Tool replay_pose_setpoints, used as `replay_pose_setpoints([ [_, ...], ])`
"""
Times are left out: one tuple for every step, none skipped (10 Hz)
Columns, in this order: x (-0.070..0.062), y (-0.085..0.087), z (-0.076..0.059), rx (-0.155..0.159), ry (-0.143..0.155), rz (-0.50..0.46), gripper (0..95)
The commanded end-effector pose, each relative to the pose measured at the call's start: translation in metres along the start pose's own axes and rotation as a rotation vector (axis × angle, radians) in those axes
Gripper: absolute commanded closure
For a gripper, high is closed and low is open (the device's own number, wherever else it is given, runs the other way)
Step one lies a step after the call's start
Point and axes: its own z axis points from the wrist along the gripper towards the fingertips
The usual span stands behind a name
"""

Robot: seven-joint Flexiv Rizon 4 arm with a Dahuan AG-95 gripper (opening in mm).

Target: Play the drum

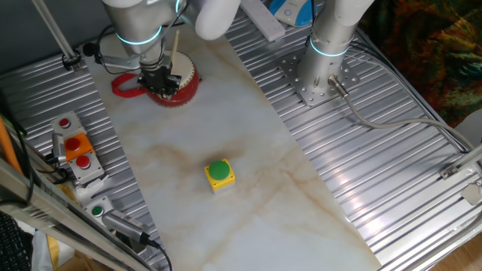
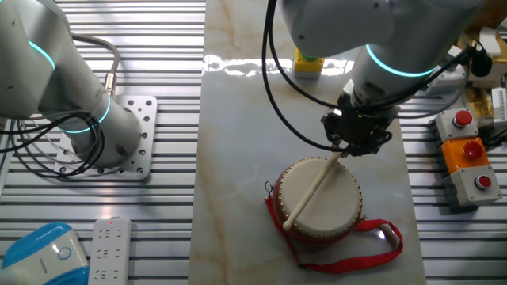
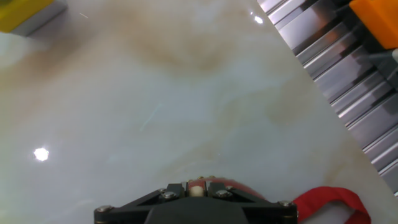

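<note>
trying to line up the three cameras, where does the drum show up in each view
One fixed view: the drum sits top left of centre on the marble, mostly hidden under the gripper.
The other fixed view: lower middle right, drumhead fully visible, a stick lying across it.
Hand view: only a sliver of red rim at the bottom edge, behind the gripper body.
Shared landmark: the red strap loop beside it.

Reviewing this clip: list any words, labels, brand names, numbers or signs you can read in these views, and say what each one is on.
No text is readable in any view.
White power strip in the other fixed view: small marks, too blurred to read.
Grey button box with red buttons: no legible label.
Yellow box with green button: no lettering visible.
Small red-sided toy drum with cream drumhead, wooden drumstick and gripper: no markings visible.
</note>
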Motion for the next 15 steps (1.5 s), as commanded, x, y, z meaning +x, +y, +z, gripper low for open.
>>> replay_pose_setpoints([
  [0.001,0.000,-0.001,-0.001,-0.004,0.001,95.0],
  [0.001,0.000,-0.001,-0.001,-0.004,0.001,95.0],
  [0.001,0.000,-0.001,-0.002,-0.005,0.001,95.0],
  [0.001,0.000,-0.001,-0.003,-0.007,-0.001,95.0],
  [0.001,0.001,-0.002,-0.010,-0.017,-0.002,95.0],
  [0.001,0.001,-0.003,-0.016,-0.025,-0.001,95.0],
  [0.001,0.002,-0.006,-0.025,-0.042,-0.001,95.0],
  [0.001,0.003,-0.010,-0.036,-0.066,-0.002,95.0],
  [0.002,0.004,-0.014,-0.052,-0.096,-0.002,95.0],
  [0.002,0.004,-0.015,-0.053,-0.109,-0.005,95.0],
  [0.002,0.005,-0.016,-0.050,-0.121,-0.009,95.0],
  [0.002,0.005,-0.016,-0.048,-0.124,-0.010,95.0],
  [0.002,0.005,-0.016,-0.040,-0.134,-0.016,95.0],
  [0.002,0.005,-0.016,-0.038,-0.149,-0.019,95.0],
  [0.002,0.005,-0.016,-0.037,-0.150,-0.020,95.0],
])
